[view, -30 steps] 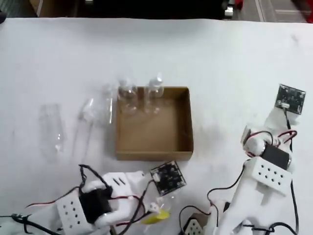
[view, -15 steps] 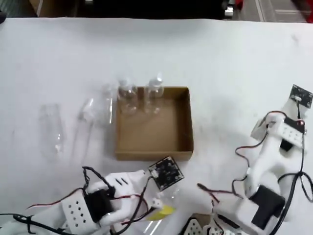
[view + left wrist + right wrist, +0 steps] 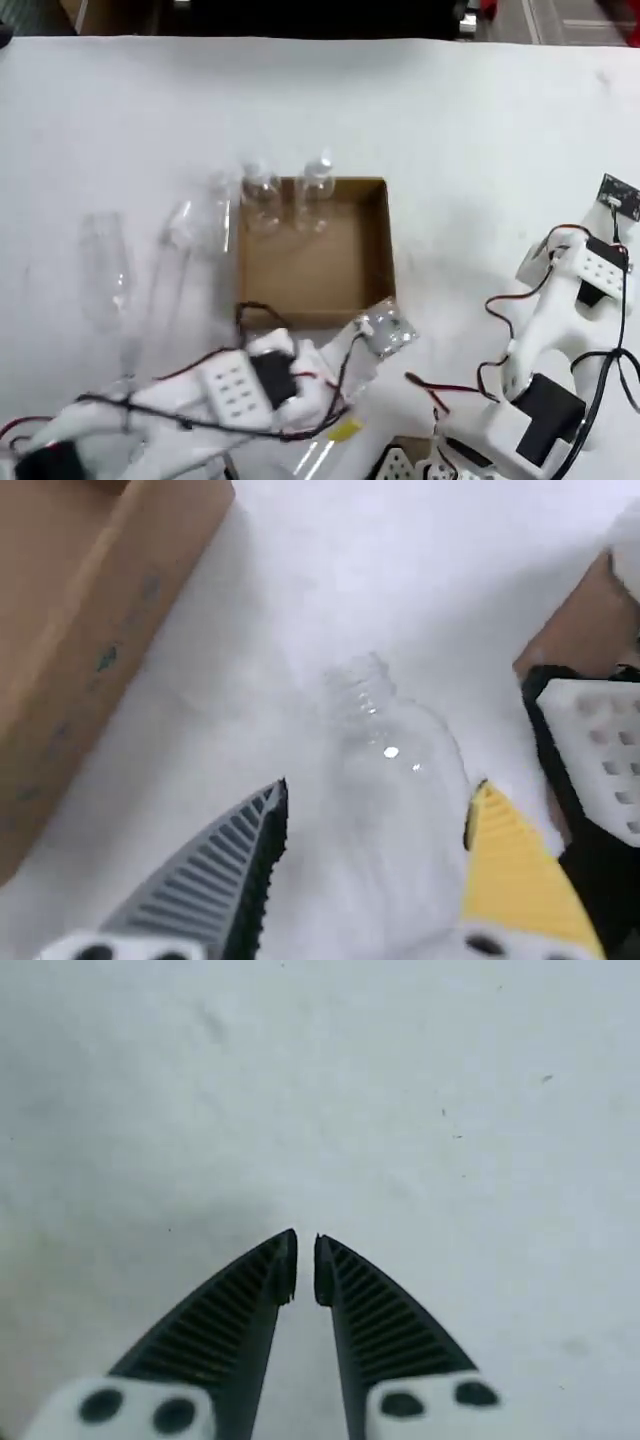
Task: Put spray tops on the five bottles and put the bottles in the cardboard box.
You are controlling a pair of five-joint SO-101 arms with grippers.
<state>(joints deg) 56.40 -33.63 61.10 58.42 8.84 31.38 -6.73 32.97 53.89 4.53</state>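
A clear bottle (image 3: 400,780) with a bare threaded neck and no top lies between the grey and yellow fingers of my left gripper (image 3: 378,795), which is open around it. This happens just in front of the cardboard box (image 3: 380,250), near its front right corner; its brown side (image 3: 90,630) is close by. The yellow finger (image 3: 342,430) pokes out under the left arm. Two clear bottles (image 3: 260,200) (image 3: 318,190) stand at the box's far edge. Two more (image 3: 105,265) (image 3: 195,225) lie left of it. My right gripper (image 3: 305,1270) is shut and empty over bare white table.
The right arm (image 3: 560,300) stands folded near the table's right side, trailing red and black cables (image 3: 450,390). A white arm base (image 3: 600,780) sits close beside the bottle between the left gripper's fingers. The white table (image 3: 450,120) runs back to a dark edge.
The left arm has swung right, toward the box's front right corner, bringing its open fingers around the bottle. The right arm has folded back and turned its wrist toward the table's right edge.
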